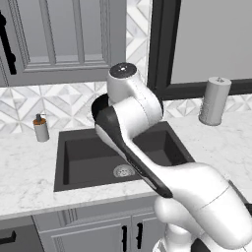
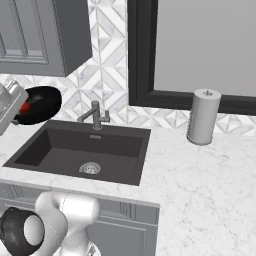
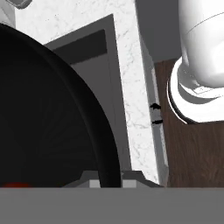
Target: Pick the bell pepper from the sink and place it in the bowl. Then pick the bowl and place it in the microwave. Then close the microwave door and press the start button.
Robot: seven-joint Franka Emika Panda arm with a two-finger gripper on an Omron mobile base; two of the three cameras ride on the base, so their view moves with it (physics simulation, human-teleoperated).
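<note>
- The pepper sits inside the bowl as a small red patch near its rim; in the hand view it shows as a red sliver at the bowl's lower edge.
- The bowl is off the counter, raised above the left end of the sink and tilted so its opening partly faces the right base camera.
- The gripper is clamped on the bowl's rim: in the hand view the rim runs down between the two finger tips, which stand close together on either side of it.
- In the left base view the bowl's black edge peeks out from behind the arm's upper links, over the sink.
- The sink holds nothing but its drain, so the first step reads as done and the second as under way: bowl picked, not yet placed.
- Left to do, by judgement: carry the bowl to the microwave, set it inside, close the door, press start.
- Around the sink stand the faucet, a soap bottle and a paper-towel roll.
</note>
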